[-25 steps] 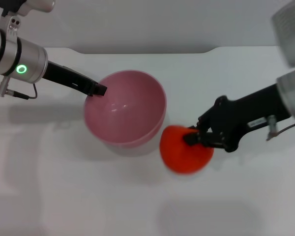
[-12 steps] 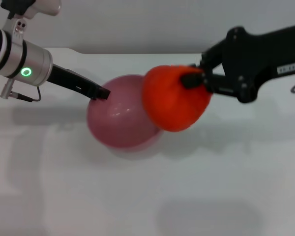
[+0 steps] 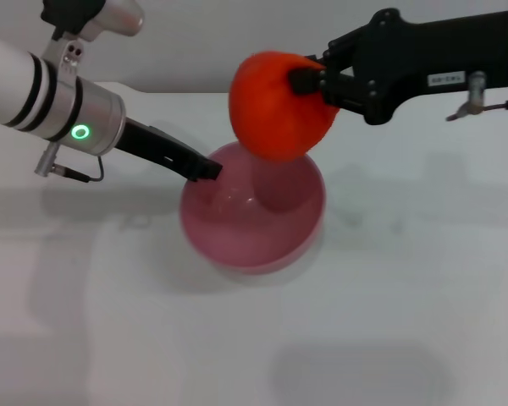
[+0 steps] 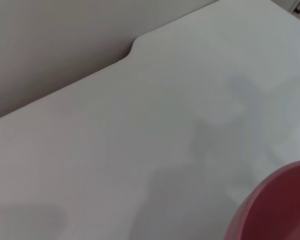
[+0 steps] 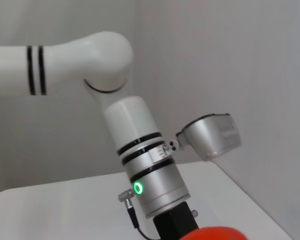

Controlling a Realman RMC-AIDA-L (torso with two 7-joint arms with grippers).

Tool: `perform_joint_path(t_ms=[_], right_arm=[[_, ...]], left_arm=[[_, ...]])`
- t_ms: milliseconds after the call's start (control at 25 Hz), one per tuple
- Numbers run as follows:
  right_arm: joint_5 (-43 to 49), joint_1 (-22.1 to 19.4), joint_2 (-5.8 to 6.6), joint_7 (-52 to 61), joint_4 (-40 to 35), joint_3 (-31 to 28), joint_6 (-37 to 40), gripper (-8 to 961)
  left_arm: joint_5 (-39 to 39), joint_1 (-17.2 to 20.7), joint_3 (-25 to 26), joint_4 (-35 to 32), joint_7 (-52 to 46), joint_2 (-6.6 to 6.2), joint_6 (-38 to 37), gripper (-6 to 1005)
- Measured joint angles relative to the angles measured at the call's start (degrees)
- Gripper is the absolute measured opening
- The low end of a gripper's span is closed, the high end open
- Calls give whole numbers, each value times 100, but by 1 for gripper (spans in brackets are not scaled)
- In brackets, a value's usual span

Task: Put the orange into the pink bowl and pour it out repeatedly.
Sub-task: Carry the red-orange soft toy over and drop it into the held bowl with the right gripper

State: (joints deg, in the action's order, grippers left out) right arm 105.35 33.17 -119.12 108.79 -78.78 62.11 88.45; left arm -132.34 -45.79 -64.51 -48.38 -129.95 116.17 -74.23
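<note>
Head view: orange (image 3: 275,106) held aloft in the right gripper (image 3: 309,82), pinched on its right flank, hanging over the far rim of the pink bowl (image 3: 254,228) and not yet inside. Bowl held upright above the white table (image 3: 364,321), roughly mid-table and nearer the far edge than the near one, nothing in it. Left gripper (image 3: 205,169) clamped on the bowl's left rim, one finger inside, one outside by the look of it. Judged stage: loading step close to done, only the release into the bowl left, then the pour by the left arm, then the cycle over again.

Against the frame half a second back: orange carried a touch higher and toward the far edge, bowl moved rightward and toward the near edge, so more of its hollow open to view. A full second back: orange low beside the bowl's right side near the table, bowl further left.

Left wrist view: only a slice of the pink bowl's rim (image 4: 277,205) at one corner, with bare table and the far edge beyond. Own fingers out of shot.

Right wrist view: top of the orange (image 5: 217,233) just peeking in at the frame's border, the left arm (image 5: 140,150) with its green ring light beyond. Own fingers unseen here.
</note>
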Motion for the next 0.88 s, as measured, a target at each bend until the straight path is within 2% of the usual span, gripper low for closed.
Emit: perform_joint_path(t_ms=[160, 480, 600, 760, 840, 880], right_arm=[[3, 59, 10, -40, 251, 148, -245, 61], [-15, 16, 7, -39, 275, 206, -428, 101], [-36, -34, 2, -51, 276, 169, -502, 306], [-495, -332, -14, -356, 296, 123, -864, 463], [-1173, -625, -19, -937, 441, 121, -1076, 541], [-1585, -755, -21, -1241, 568, 130, -1153, 547]], left_arm=[[1, -52, -2, -3, 53, 44, -1, 46], [-12, -90, -17, -5, 128, 78, 3, 46], [-11, -90, -17, -5, 128, 78, 16, 46], [-11, -90, -17, -5, 149, 83, 37, 45], [-2, -79, -21, -33, 246, 130, 191, 45], [15, -74, -34, -60, 266, 149, 283, 45]])
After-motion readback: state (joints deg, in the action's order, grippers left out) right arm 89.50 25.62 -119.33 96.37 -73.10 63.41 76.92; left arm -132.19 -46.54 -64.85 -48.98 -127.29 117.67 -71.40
